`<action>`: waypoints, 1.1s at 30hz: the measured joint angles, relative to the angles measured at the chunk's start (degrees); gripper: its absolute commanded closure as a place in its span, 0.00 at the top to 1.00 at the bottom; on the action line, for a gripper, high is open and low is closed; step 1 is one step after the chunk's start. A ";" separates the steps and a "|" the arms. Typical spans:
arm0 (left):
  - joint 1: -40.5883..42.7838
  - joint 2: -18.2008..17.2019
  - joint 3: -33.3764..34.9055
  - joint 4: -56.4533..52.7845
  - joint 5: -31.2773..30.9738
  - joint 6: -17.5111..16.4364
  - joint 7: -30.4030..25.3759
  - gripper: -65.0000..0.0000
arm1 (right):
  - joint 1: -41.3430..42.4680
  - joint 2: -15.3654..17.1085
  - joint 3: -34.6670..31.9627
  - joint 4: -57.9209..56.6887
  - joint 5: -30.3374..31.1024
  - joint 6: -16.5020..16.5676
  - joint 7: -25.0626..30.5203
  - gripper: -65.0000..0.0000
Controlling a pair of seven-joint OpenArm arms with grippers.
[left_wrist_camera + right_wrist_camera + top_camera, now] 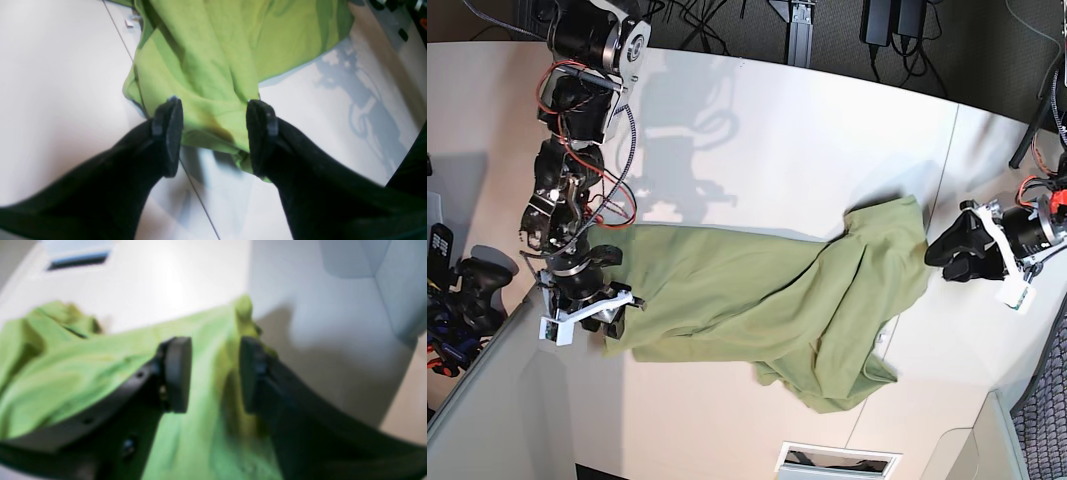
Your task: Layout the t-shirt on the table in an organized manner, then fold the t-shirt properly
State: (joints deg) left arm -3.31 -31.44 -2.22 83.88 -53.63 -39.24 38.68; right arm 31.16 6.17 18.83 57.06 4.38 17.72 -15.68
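Note:
The t-shirt (747,300) is light olive-green and lies crumpled across the white table (777,150), with folds bunched toward its right end. My right gripper (622,305) is at the shirt's left edge. In the right wrist view its fingers stand apart over the cloth (66,373), with a raised ridge of fabric between them; the right gripper (215,343) is open. My left gripper (942,250) hovers just off the shirt's right edge. It too is open (216,101), and a corner of the shirt (206,50) shows between its black fingers (168,133).
A thin dark seam (116,33) crosses the tabletop. A white box with a dark slot (837,460) sits at the near table edge. Dark gear (467,290) lies off the left rim. Cables and stands (797,20) line the back.

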 measured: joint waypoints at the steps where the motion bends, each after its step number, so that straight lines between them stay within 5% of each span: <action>1: 0.13 0.00 0.02 0.00 0.00 0.02 0.00 0.52 | 0.11 0.00 0.00 -1.01 -1.07 0.00 0.55 0.40; 15: 2.51 0.00 0.02 0.00 0.00 0.02 -0.52 0.52 | 0.92 2.23 0.00 -2.19 -3.80 -4.24 1.51 0.39; 21: 2.54 0.02 0.02 0.00 0.90 0.00 -2.49 0.52 | 0.55 1.88 0.00 -4.96 -4.17 -3.56 1.51 0.01; 33: 2.56 0.00 4.15 -0.31 6.45 0.00 -6.19 0.52 | 0.59 1.90 0.00 -4.76 -3.56 -3.39 1.51 0.00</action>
State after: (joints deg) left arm -0.75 -31.44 1.93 83.57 -47.18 -39.24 32.49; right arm 31.75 8.08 18.83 52.29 0.82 14.33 -14.17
